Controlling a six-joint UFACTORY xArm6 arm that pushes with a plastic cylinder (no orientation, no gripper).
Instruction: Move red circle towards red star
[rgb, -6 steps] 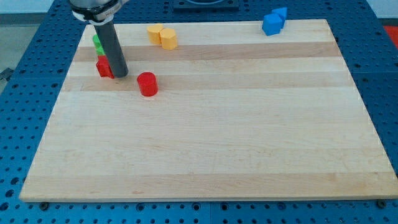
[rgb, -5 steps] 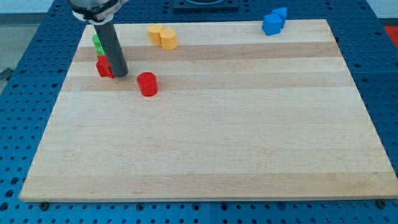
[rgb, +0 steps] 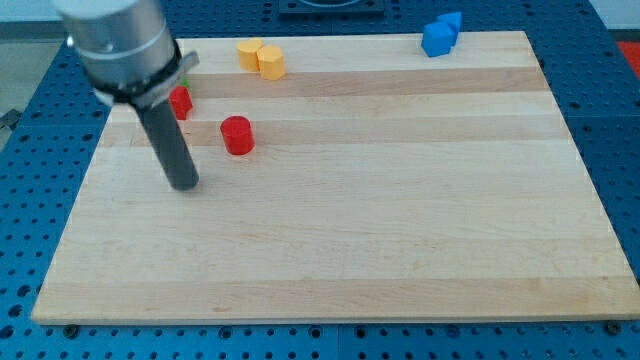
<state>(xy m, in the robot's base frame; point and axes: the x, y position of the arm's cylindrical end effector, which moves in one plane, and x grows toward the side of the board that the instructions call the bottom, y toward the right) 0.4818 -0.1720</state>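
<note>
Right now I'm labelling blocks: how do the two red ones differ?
The red circle stands fully visible, a round cylinder; the red star is partly hidden behind the arm. The circle lies nearer my tip, toward the view's right of the star. Both are red and rest on the wooden board.

A robotics lab bench: a wooden board (rgb: 350, 220) resting on a blue perforated table (rgb: 30, 200) with mounting holes

Red star (rgb: 181, 101) — half hidden behind arm (rgb: 120, 45).
</note>
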